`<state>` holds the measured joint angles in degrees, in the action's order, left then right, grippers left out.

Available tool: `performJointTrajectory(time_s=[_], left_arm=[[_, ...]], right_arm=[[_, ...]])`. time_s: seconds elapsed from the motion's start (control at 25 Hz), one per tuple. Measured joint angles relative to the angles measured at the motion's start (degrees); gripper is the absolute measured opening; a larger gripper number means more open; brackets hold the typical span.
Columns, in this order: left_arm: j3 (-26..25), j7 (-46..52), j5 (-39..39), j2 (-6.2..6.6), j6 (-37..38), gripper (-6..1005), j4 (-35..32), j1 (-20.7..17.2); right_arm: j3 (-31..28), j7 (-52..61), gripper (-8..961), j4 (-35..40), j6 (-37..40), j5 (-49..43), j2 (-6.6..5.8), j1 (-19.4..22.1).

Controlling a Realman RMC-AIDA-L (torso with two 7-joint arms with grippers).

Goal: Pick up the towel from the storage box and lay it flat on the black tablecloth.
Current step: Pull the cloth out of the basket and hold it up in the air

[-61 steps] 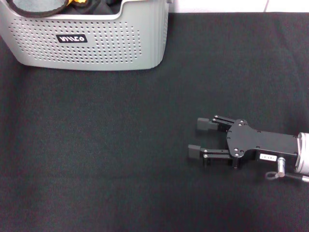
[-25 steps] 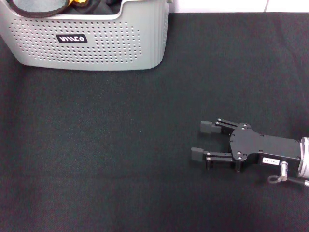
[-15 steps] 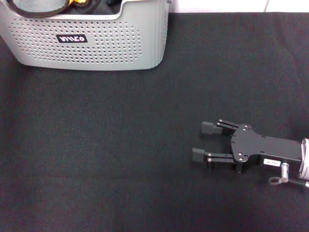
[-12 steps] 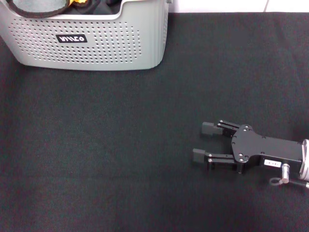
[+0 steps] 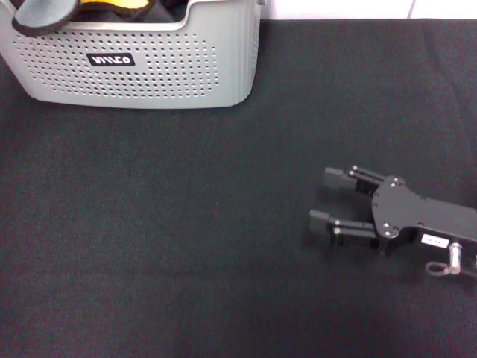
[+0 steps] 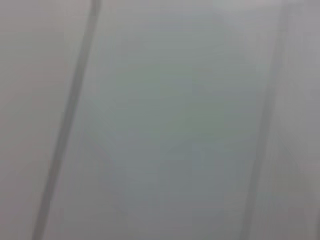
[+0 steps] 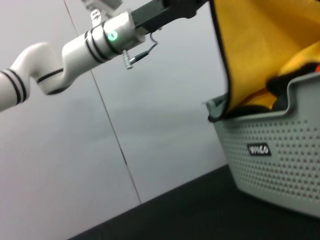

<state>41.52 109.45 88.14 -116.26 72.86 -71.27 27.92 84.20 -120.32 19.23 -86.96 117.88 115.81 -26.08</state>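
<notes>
The yellow-orange towel with dark edging hangs up out of the light grey storage box. My left gripper is shut on its top edge above the box, on a white arm with black bands. In the head view only a strip of the towel shows over the rim of the storage box at the far left, and the left gripper is out of view. My right gripper is open and empty, low over the black tablecloth at the near right.
A grey cloth with a dark edge lies over the box's far left rim. A dark fabric sits inside the box beside the towel. A pale wall stands behind the table.
The right gripper has drifted to the right and a little away from me, still open. In the box the grey cloth has shifted left and more yellow towel shows at the rim.
</notes>
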Motion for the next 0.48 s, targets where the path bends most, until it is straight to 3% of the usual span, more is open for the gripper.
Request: performJointTrajectory(time_s=[0.24, 0.48], left_arm=[[-0.03, 0.12, -3.35, 0.08, 9.55, 24, -1.51, -1.09], [-0.44, 0.77, -7.69, 0.18, 14.88, 29, -2.45, -2.01]], right_arm=[[-3.80, -3.24, 868, 3.53, -1.56, 0.32, -0.13, 0.97], [-8.39, -11.21, 762, 12.34, -1.32, -0.01, -0.24, 4.53]])
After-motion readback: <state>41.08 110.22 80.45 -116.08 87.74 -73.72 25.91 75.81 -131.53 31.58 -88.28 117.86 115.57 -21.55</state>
